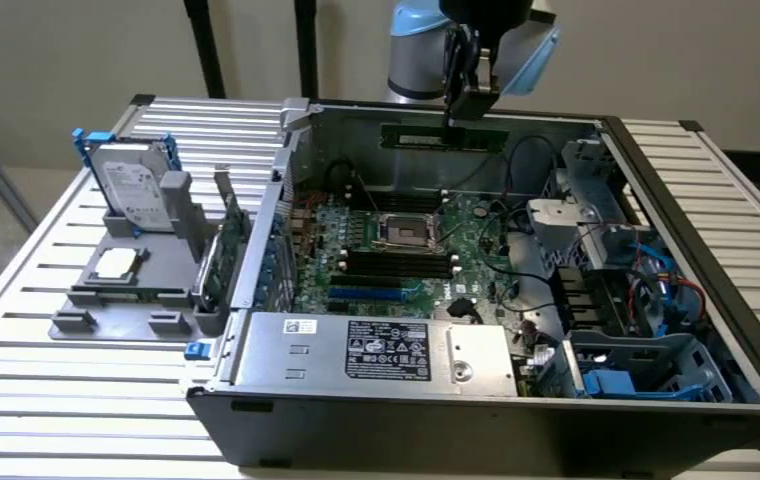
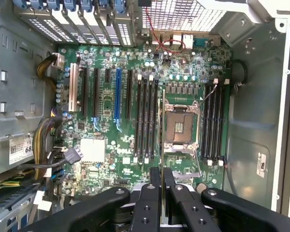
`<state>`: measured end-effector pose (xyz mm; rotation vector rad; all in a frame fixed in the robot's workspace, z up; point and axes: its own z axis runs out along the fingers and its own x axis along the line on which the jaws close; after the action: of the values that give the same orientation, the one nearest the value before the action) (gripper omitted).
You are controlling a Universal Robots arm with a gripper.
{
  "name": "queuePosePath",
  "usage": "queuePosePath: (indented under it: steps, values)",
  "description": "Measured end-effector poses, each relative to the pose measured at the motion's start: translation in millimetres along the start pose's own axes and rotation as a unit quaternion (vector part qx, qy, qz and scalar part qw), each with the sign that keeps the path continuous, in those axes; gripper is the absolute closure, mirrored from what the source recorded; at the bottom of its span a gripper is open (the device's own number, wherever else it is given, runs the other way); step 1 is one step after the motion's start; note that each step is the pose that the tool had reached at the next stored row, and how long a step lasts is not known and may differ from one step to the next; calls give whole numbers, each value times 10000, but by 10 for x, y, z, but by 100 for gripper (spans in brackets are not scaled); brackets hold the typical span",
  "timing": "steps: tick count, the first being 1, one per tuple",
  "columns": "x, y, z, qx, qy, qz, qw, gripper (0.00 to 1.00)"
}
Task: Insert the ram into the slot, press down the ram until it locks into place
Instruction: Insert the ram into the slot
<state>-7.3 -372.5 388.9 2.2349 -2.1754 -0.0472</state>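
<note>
The jaws are closed on the ram [image 1: 420,136] – the gripper [image 1: 466,118] pinches its upper edge, and the stick hangs level, well above the motherboard [image 1: 476,225], close to the far wall of the open case [image 1: 394,432]. The long black slots [image 1: 383,265] lie below – the ram touches none of them.

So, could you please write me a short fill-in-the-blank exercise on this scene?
The black fingers hold the thin green ram stick ___ the green motherboard.
The long narrow plastic memory slots are coloured ___.
The grey hard drive stands on the exterior view's ___.
Missing: above, black, left.
</note>
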Motion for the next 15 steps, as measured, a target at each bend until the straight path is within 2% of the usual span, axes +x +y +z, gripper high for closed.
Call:
queuePosePath:
  steps: [3, 7, 15]
  values:
    - [-2, 67, 41, -1, 41, 3, 10000, 86]
    - [-5, 194, 117, -2, 70, 8, 10000, 86]
    - [-8, 275, 266, -2, 73, 8, 10000, 86]
